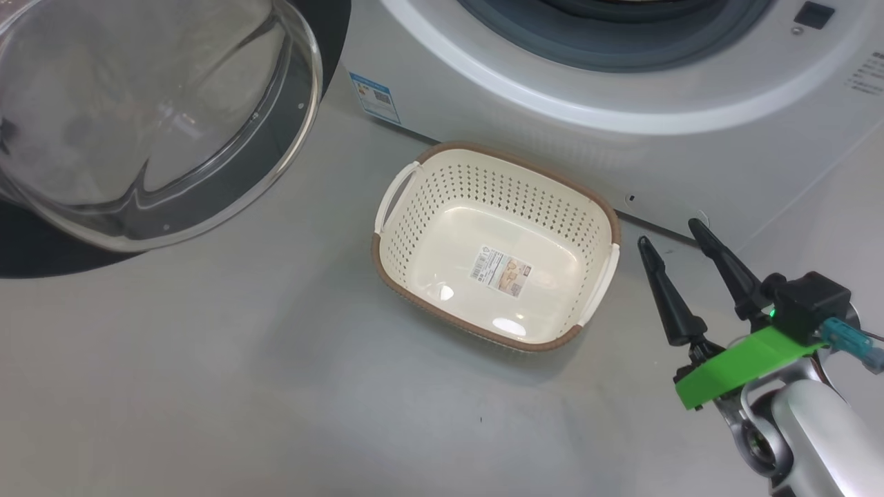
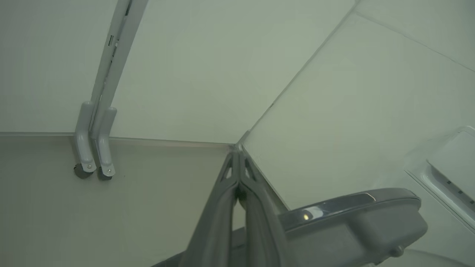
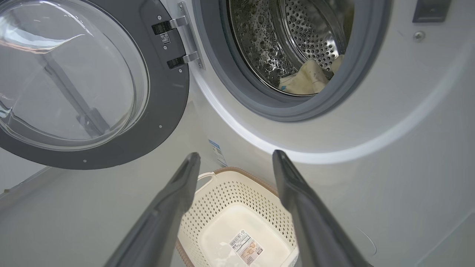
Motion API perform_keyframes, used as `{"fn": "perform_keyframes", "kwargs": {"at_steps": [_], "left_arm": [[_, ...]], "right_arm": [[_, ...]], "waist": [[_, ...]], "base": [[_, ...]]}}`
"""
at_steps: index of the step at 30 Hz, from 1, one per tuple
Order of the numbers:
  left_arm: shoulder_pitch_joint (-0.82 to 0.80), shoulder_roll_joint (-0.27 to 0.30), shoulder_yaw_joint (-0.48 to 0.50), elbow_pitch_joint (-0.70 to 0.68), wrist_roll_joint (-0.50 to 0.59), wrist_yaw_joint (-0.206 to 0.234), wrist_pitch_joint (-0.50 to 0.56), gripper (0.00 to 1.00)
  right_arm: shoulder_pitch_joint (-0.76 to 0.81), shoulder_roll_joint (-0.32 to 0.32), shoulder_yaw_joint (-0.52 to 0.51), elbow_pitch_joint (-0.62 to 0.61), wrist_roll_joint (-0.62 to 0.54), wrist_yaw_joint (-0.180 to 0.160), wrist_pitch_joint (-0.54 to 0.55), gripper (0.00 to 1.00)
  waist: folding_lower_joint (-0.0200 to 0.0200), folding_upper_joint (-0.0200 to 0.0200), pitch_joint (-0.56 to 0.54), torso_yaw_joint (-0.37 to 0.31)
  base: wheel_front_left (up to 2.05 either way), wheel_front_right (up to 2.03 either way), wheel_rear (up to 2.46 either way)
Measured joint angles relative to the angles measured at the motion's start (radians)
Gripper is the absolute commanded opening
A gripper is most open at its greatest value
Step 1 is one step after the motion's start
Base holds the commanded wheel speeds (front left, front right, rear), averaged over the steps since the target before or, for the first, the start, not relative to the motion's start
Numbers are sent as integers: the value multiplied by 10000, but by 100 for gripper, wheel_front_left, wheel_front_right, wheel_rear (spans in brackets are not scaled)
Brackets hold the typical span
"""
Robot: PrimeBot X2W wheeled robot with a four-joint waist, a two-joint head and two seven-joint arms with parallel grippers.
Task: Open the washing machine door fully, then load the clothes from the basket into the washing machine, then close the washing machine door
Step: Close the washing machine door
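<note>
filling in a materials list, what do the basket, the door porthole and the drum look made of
Basket: glossy cream plastic, by its moulded holes and highlights; brown rim looks woven, probably plastic too. Door porthole: clear glass or plastic, bulging, with sharp reflections. Drum: shiny perforated metal, likely stainless steel.

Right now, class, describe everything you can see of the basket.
The basket is a cream-white, plastic-looking rounded rectangle with perforated walls, a brown woven-look rim and a white handle at each short end. It stands upright on the grey floor, close in front of the washer. It is empty but for a paper label on its smooth bottom. Nothing grips it.
</note>
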Motion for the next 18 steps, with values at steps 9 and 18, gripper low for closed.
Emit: {"fn": "perform_keyframes", "kwargs": {"at_steps": [9,18], "left_arm": [[-639,454,-604,1383,-999,4,2520,0],[-549,500,-955,1227,-1463,4,3526,0]], "right_arm": [[-50,-151,82,-42,-2,0,2,100],[-49,-169,73,-63,-73,0,2,100]], "waist": [[0,0,202,-111],[0,0,157,-40]], "base": [[0,0,0],[0,0,0]]}}
